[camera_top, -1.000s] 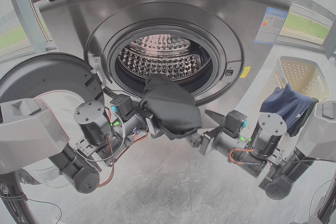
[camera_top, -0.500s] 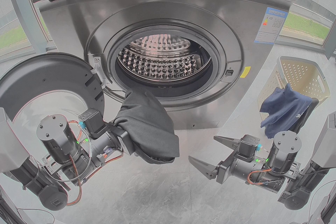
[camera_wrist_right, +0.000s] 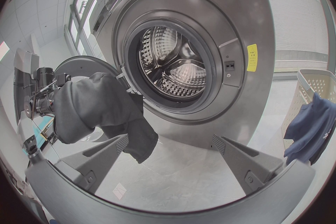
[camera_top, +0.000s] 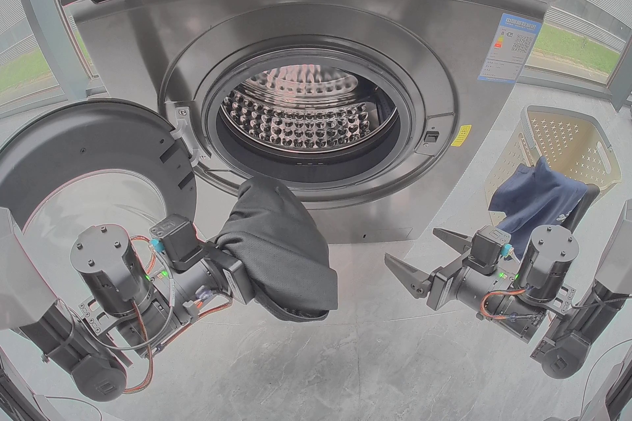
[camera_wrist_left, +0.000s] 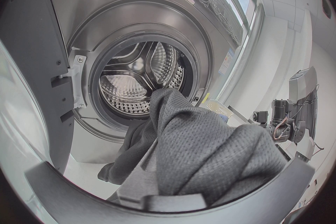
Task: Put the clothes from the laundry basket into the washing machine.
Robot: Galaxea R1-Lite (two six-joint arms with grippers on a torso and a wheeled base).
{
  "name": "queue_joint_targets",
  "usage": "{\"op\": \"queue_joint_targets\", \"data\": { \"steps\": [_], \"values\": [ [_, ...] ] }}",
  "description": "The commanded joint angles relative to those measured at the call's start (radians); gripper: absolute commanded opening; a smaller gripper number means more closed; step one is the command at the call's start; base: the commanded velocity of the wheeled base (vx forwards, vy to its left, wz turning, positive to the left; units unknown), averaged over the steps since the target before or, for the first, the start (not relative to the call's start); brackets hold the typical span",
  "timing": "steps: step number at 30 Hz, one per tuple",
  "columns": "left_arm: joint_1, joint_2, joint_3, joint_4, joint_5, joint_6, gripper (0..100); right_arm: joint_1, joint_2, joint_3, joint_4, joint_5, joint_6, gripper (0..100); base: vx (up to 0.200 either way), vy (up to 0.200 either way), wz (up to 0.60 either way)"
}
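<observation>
Left gripper (camera_top: 247,277) barely shifts; fingers clamped on black garment (camera_top: 283,245), 7 o'clock off the washing machine (camera_top: 131,41) opening. Right gripper (camera_top: 416,250), fingers spread wide, empty, has swung across toward laundry basket (camera_top: 609,156) at 3 o'clock.

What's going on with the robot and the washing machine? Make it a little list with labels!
Washer: door swung open on the robot's left; drum has no clothes in it
Black cloth: draped over the left gripper, in front of the washer, just below the opening, not inside
Right gripper: open, holding nothing
Basket: to the right of the washer
Blue cloth: hanging over the basket's rim
Not yet done: both cloths need to go into the drum
</observation>
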State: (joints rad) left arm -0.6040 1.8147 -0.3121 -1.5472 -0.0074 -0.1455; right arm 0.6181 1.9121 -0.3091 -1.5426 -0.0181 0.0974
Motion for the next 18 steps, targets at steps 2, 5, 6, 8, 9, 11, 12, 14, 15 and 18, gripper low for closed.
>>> {"op": "queue_joint_targets", "data": {
  "steps": [2, 5, 6, 8, 9, 11, 12, 14, 15, 18],
  "values": [
    [0.000, 0.008, 0.004, -0.001, 0.000, -0.002, 0, -0.020, -0.001, -0.010, -0.001, 0.000, 0.001, 100, 0.200, 0.000, 0.00],
    [0.000, 0.015, 0.007, -0.001, 0.000, 0.000, 0, -0.020, -0.001, -0.008, -0.001, 0.000, 0.001, 100, 0.200, 0.000, 0.00],
    [0.000, 0.015, 0.008, -0.001, 0.000, 0.000, 0, -0.020, -0.001, -0.007, -0.001, 0.000, 0.001, 100, 0.200, 0.000, 0.00],
    [0.000, 0.017, 0.008, -0.001, 0.000, 0.000, 0, -0.020, -0.001, -0.008, -0.001, 0.000, 0.001, 100, 0.200, 0.000, 0.00],
    [0.000, 0.017, 0.008, -0.001, 0.000, 0.000, 0, -0.020, -0.001, -0.008, -0.001, 0.000, 0.001, 100, 0.200, 0.000, 0.00],
    [0.000, 0.017, 0.008, -0.001, 0.000, 0.000, 0, -0.018, -0.001, -0.008, -0.001, 0.000, 0.001, 100, 0.200, 0.000, 0.00],
    [0.000, 0.017, 0.008, -0.001, 0.000, 0.000, 0, -0.018, -0.001, -0.008, -0.001, 0.000, 0.001, 100, 0.200, 0.000, 0.00],
    [-0.002, 0.017, 0.008, -0.001, 0.000, 0.000, 0, -0.017, -0.001, -0.007, -0.001, 0.000, 0.002, 100, 0.200, 0.000, 0.00],
    [-0.002, 0.017, 0.008, -0.001, 0.000, 0.000, 0, -0.015, -0.001, -0.007, -0.001, 0.000, 0.002, 100, 0.200, 0.000, 0.00],
    [-0.003, 0.021, 0.008, -0.001, 0.000, 0.000, 0, -0.014, -0.001, -0.007, -0.001, 0.000, 0.002, 100, 0.200, 0.000, 0.00]
  ]
}}
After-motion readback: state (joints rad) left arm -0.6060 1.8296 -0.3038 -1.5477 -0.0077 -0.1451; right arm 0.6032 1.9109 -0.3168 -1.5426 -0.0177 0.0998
